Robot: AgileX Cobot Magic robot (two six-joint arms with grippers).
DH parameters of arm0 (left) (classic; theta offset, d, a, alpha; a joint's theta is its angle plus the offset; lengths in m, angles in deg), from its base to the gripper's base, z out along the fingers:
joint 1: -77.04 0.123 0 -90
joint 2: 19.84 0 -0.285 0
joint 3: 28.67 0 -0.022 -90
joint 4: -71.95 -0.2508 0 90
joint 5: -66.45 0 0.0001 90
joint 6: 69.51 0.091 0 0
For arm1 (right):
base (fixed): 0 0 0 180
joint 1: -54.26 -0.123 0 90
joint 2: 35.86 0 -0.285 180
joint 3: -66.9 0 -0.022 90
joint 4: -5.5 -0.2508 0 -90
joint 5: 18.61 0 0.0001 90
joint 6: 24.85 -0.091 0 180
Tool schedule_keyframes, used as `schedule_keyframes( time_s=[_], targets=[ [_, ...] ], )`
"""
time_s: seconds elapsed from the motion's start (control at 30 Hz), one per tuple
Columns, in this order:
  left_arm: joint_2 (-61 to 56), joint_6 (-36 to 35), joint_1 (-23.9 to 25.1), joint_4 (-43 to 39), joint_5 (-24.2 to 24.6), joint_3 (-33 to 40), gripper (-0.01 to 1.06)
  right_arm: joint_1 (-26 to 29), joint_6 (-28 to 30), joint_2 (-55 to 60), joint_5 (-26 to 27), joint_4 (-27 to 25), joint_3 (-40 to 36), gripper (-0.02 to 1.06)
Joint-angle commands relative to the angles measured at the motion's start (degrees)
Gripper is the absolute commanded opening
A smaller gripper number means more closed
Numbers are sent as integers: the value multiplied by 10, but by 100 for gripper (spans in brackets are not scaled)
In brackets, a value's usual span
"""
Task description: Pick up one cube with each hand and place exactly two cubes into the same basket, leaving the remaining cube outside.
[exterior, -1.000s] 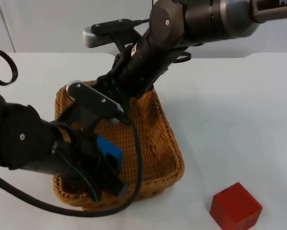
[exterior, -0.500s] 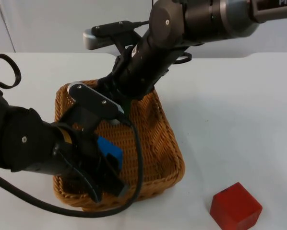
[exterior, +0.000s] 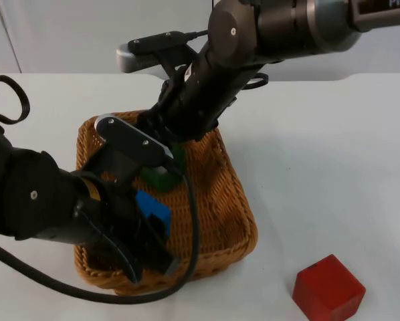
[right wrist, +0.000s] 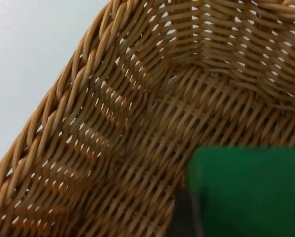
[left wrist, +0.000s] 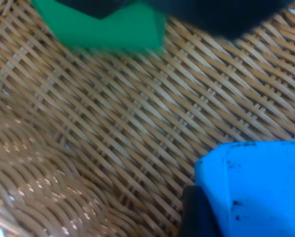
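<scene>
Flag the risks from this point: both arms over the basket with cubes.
1. The left gripper with the blue cube and the right gripper with the green cube sit close together over the wicker basket; the arms could collide on release or retreat.
2. The green cube is near the left arm's wrist and could land on it or bounce out.
3. The red cube must stay outside on the table.
</scene>
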Motion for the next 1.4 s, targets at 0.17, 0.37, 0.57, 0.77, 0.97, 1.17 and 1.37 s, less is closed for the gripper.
schedule_keyframes(
  time_s=[0.17,0.37,0.57,0.77,0.97,1.17,1.37],
  targets=[
    [4,-1,-3,-8,7,1,38,-2,6,-2,6,3,3,65],
    [4,-1,-3,-5,2,1,86,-2,6,-33,16,3,3,66],
    [-29,-1,-3,-4,-2,1,100,0,6,-98,39,8,3,66],
    [-117,-1,-2,-5,-2,1,100,0,6,-181,49,36,3,66],
    [-251,-1,-2,-5,3,1,100,0,6,-271,18,36,3,66],
    [-388,-1,-2,-5,33,1,100,0,6,-332,-39,51,3,66],
    [-491,-1,-2,-5,78,1,100,0,6,-368,-79,51,1,66]
  ],
)
